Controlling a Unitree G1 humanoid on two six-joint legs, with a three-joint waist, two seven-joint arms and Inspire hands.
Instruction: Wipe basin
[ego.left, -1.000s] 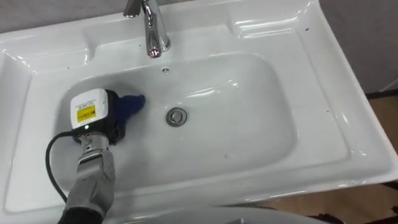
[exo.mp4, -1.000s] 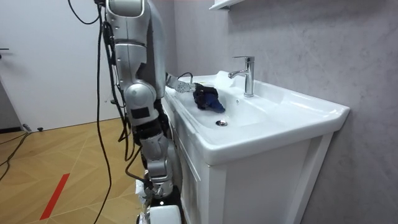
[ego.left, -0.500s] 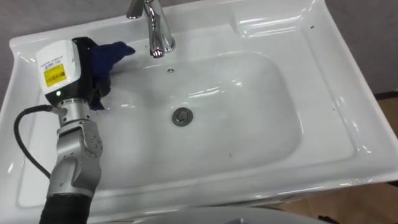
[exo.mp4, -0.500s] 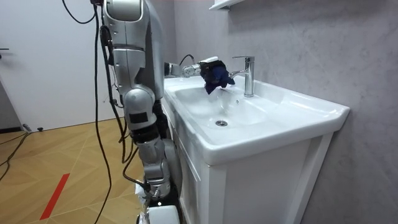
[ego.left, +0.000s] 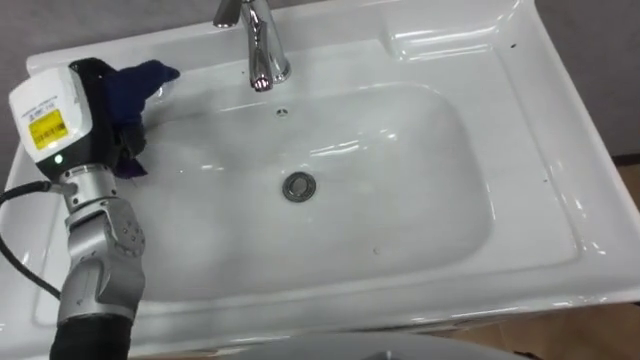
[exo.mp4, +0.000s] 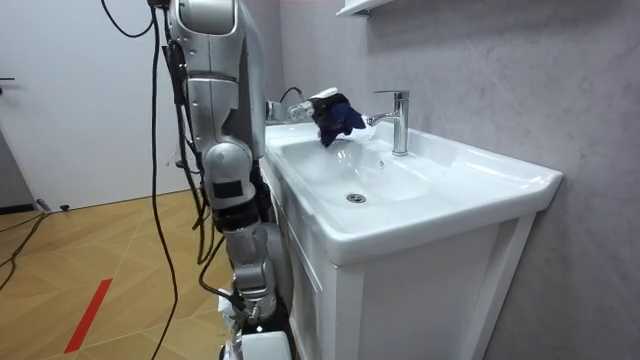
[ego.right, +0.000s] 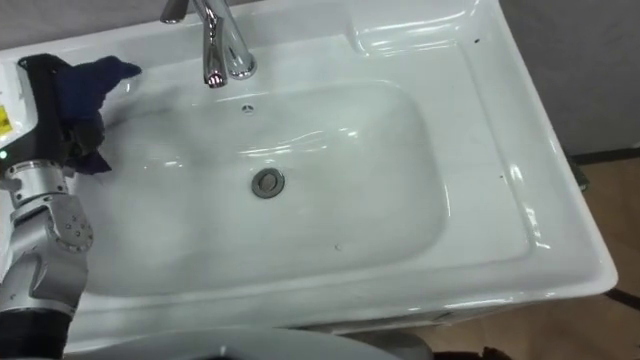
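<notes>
Basin (ego.left: 455, 150) bowl wide and open right of the drain (ego.left: 298, 186), my left robot hand (ego.left: 98, 90) above the back-left rim, left of the faucet (ego.left: 263, 50), clutching the blue cloth (ego.left: 148, 76)

Legible text: none. A yellow label (ego.left: 47, 128) on the white box (ego.left: 40, 95) behind the left hand (ego.right: 40, 100) bears print too small to read.

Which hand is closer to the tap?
Left. The left hand, gripping the cloth, hovers just left of the tap over the basin's back edge; where the right hand is can't be told.
</notes>
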